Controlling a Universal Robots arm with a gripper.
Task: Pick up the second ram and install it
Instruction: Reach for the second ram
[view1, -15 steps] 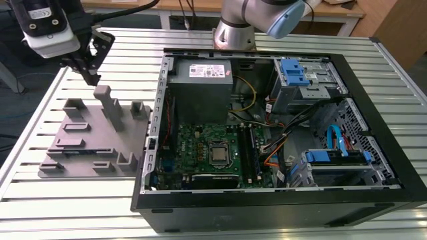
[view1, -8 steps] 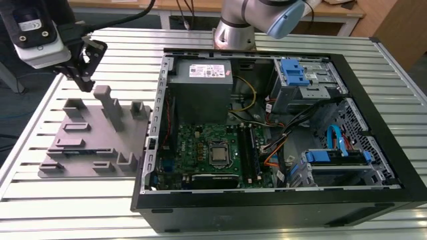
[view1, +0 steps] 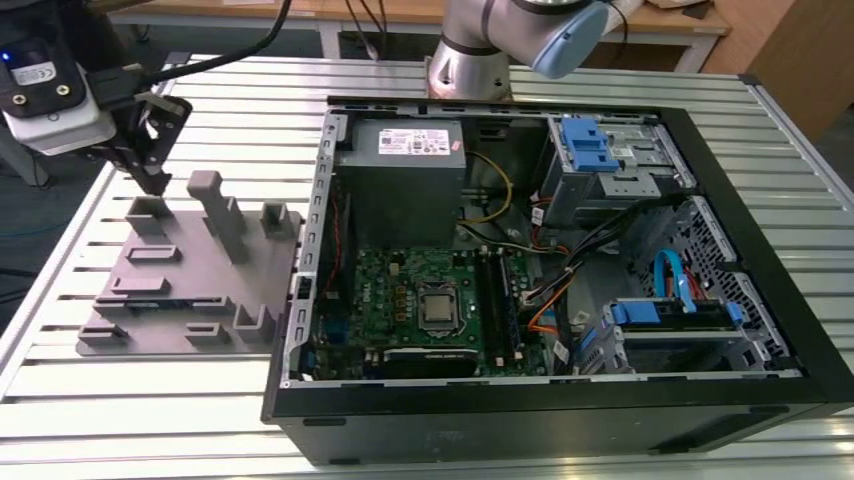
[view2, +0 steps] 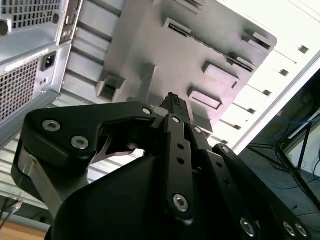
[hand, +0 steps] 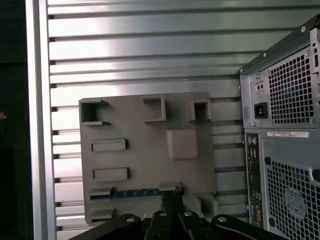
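The second ram (hand: 135, 193) lies in the grey tray (hand: 145, 160). It is one thin dark strip flecked with blue, sitting between two small holders on the side of the tray nearest the tool (hand: 172, 196). In the first wrist view the tool's tip lines up with the end of the stick that points towards the computer case (hand: 285, 150). It covers that end, so I cannot make out how the stick finishes there.

In the exterior view the tool (view1: 156, 188) hangs above the tray (view1: 200, 285), clear of its surface, with nothing in its grip. Its two sides meet in one narrow point, and I see no gap between them.

In the second wrist view the tool (view2: 175, 102) and its black linkage stand in front of much of the tray (view2: 150, 45), but the stick's part of it is in plain view beyond the tool's tip.

On the tray I count one stick, three open-topped blocks (hand: 154, 109) in a row on the side away from it, two low slotted blocks (hand: 110, 145) and one square block (hand: 182, 145).

There is one case (view1: 534, 420), lying open on the slatted table (view1: 160, 410), just beside the tray on the exterior view's right. Inside it are one silver CPU (view1: 438, 308) and two blue brackets (view1: 587, 140). The slots (view1: 497, 290) beside the CPU are too dark to tell what sits in them. The one arm (view1: 481, 50) is cut off by the picture's upper edge.
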